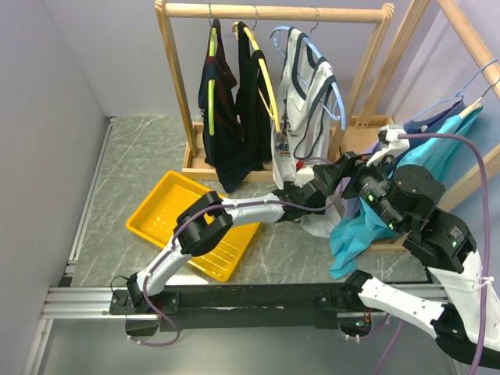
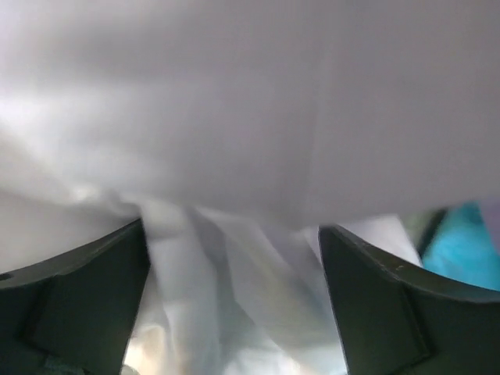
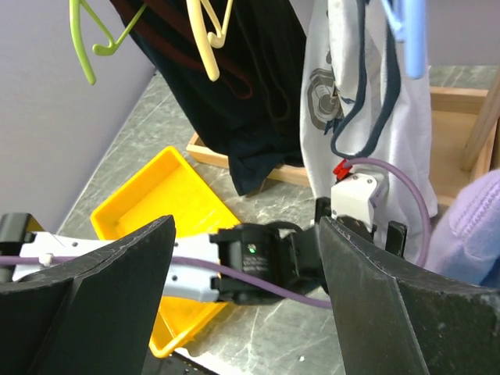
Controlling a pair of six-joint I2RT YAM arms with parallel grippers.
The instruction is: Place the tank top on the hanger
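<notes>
The white tank top with dark trim hangs from the light-blue hanger on the wooden rail. In the right wrist view the tank top drapes under the hanger. My left gripper reaches into the garment's lower part. In its own view the left gripper stands open, and white tank top fabric fills the frame and folds down between the fingers without being pinched. My right gripper hovers just right of it. Seen from its wrist, the right gripper is open, holds nothing and faces the left wrist.
Dark garments hang on a lime and a yellow hanger left of the tank top. A yellow tray lies on the table at the left. A teal shirt hangs low on a second rack at the right. The rack's wooden base sits behind.
</notes>
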